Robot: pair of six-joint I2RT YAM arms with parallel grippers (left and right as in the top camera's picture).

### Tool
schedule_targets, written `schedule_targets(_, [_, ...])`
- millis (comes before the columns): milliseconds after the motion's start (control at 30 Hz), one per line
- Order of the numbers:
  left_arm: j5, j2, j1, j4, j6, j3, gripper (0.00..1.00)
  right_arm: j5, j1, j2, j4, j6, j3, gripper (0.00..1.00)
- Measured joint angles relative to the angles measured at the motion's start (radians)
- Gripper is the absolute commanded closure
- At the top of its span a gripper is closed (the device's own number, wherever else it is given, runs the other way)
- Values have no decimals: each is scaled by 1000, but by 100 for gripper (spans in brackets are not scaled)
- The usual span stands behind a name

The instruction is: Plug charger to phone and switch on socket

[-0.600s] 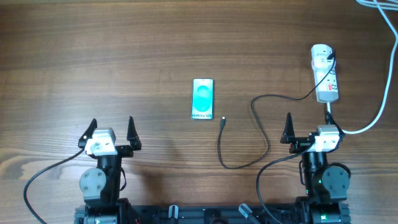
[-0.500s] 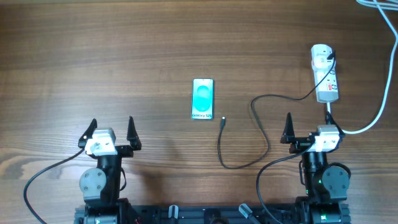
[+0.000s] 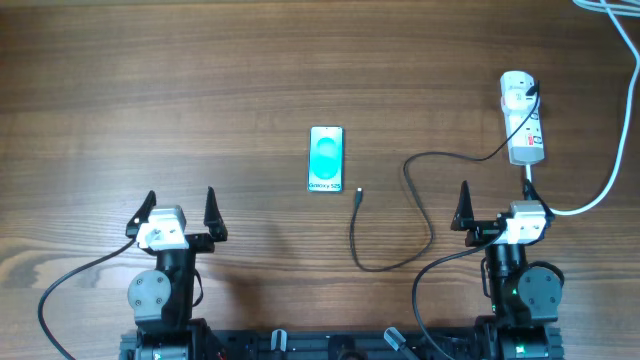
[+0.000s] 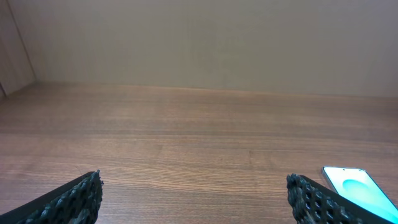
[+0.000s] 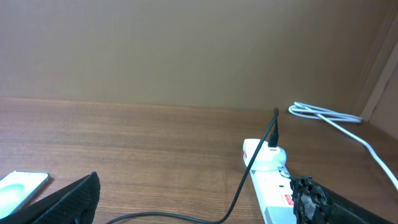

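Turquoise phone (image 3: 326, 159), one; one charger (image 3: 431, 236); one socket (image 3: 523, 118)

No visible change from the earlier overhead views; no shift of phone (image 3: 326, 159), charger (image 3: 359, 191) or socket (image 3: 523, 118) on the table (image 3: 180, 80); nothing moved, added or removed.

Left end effector (image 3: 180, 198) and right end effector (image 3: 497, 195): both arms folded low, fingers spread wide apart, nothing gripped, pointing forward.
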Motion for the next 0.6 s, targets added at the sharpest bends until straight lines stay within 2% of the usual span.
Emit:
schedule_targets(400, [12, 0, 0, 1, -5, 0, 0, 0, 0, 0, 0, 3, 0, 0])
schedule_targets(500, [174, 0, 2, 32, -112, -2, 0, 0, 0, 0, 0, 3, 0, 0])
schedule_targets(533, [354, 0, 2, 74, -156, -5, 0, 0, 0, 0, 0, 3, 0, 0])
schedule_targets(600, [550, 2, 2, 233, -206, -10, 0, 0, 0, 0, 0, 3, 0, 0])
